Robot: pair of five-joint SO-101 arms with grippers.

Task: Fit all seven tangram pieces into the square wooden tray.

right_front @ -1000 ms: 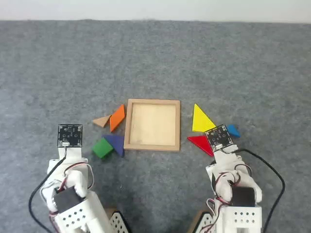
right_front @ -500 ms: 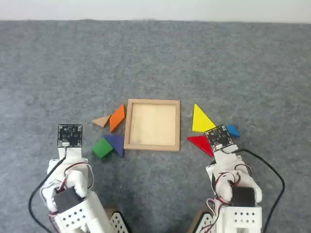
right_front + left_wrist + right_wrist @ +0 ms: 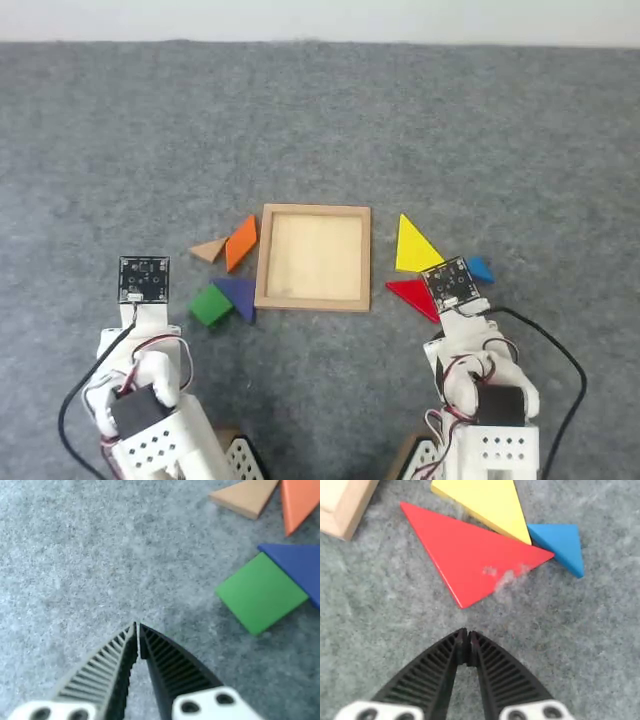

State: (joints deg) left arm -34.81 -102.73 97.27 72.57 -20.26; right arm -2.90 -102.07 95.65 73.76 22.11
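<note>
I can't read any text, number, label or sign on any surface from here.

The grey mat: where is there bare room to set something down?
Bare: the wide mat beyond the wooden tray, and the strip between the left arm and the right arm. Crowded: left of the tray, around the green square; right, around the red triangle.

Fuzzy grey cloth covers the tabletop (image 3: pixel 320 120). Tray (image 3: pixel 314 210) is pale bare wood, matt. Green square (image 3: pixel 260 592) and yellow triangle (image 3: pixel 485 500) look smoothly painted; red triangle (image 3: pixel 465 550) has whitish scuffs. Left tool (image 3: pixel 136 630) and right tool (image 3: pixel 468 635) are ribbed black plastic
</note>
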